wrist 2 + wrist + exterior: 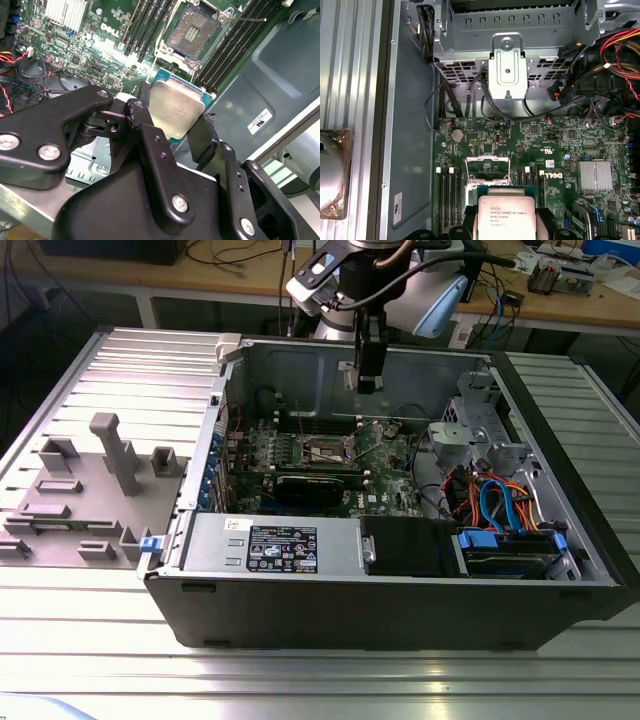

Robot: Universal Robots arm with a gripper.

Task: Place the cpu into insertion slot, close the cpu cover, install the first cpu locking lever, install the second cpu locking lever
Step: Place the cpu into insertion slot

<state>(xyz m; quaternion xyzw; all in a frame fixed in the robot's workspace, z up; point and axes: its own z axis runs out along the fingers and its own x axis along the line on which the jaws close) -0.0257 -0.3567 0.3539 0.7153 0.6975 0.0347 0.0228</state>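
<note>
Fingers [201, 137] pinch cpu [175, 110]; seemingly above slot [192, 32]

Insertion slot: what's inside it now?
Empty: in the second wrist view the insertion slot shows only its bare contact field. The cpu is clamped in the gripper, apart from it. In the first wrist view the cpu covers part of it.

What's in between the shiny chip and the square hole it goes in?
Nothing. In the second wrist view the hand holds the chip, and the gap to the open socket is bare.
</note>
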